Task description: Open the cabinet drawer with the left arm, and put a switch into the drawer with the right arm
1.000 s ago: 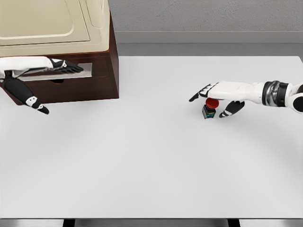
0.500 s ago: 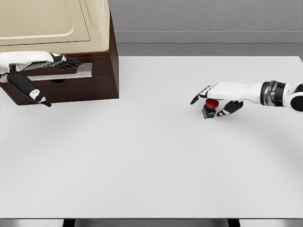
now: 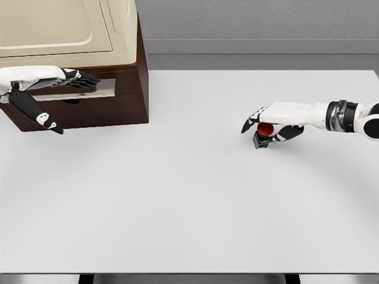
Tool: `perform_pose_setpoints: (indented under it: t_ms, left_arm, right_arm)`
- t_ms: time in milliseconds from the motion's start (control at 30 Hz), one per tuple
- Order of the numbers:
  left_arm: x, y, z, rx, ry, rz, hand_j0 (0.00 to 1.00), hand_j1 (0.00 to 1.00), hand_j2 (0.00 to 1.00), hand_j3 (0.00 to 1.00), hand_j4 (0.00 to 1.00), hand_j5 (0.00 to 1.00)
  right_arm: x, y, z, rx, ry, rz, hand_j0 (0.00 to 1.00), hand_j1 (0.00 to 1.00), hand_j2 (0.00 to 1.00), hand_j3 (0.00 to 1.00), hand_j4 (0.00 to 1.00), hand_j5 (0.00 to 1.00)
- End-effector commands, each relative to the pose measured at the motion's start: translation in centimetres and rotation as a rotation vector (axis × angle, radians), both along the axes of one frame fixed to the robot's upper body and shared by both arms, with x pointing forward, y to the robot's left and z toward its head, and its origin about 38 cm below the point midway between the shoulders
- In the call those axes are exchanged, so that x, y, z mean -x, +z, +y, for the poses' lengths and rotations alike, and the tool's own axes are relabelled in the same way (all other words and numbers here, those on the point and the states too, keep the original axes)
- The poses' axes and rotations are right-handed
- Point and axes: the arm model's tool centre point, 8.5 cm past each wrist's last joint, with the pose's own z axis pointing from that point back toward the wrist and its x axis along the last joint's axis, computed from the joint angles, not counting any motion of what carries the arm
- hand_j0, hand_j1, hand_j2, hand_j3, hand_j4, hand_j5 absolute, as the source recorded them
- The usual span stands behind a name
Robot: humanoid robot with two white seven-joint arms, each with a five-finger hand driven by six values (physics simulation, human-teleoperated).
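Two hands are showing in my head view. At 3 o'clock, my right hand (image 3: 273, 120) is curling its fingers around the red-topped switch (image 3: 263, 134), which is standing on the white surface (image 3: 189, 195). At 10 o'clock, my left hand (image 3: 50, 80) is reaching with straight, relaxed fingers into the drawer (image 3: 89, 89) slot of the brown cabinet (image 3: 127, 106).

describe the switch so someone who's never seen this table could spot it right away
On the white table, look right of the middle, far from the brown cabinet at the back left. The switch sits there under the right hand: a small dark block with a red button on top, the only loose item on the table.
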Motion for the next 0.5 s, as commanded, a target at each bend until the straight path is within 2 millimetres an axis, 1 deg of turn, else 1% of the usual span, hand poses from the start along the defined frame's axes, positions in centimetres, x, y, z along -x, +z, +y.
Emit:
perform_pose_setpoints:
  t_ms: [0,133,333,467]
  left_arm:
    - [-0.07,0.08,0.29,0.004,0.01,0.0,1.0,1.0,1.0,1.0,1.0,1.0]
    - [-0.36,0.03,0.84,0.003,0.028,0.001,1.0,1.0,1.0,1.0,1.0,1.0]
    - [-0.37,-0.21,0.54,0.009,0.022,0.007,1.0,1.0,1.0,1.0,1.0,1.0]
    - [-0.27,-0.6,0.69,0.014,0.026,0.01,1.0,1.0,1.0,1.0,1.0,1.0]
  right_arm:
    - [0.01,0.02,-0.02,-0.004,-0.002,0.002,0.71,0.71,0.71,0.71,0.71,0.71]
    - [-0.03,-0.05,-0.13,-0.004,-0.005,0.004,0.67,0.67,0.67,0.67,0.67,0.67]
    - [-0.09,-0.16,-0.33,-0.002,-0.01,0.007,0.66,0.66,0.66,0.66,0.66,0.66]
    - [-0.18,-0.26,-0.62,-0.001,-0.017,0.009,0.64,0.64,0.64,0.64,0.64,0.64]
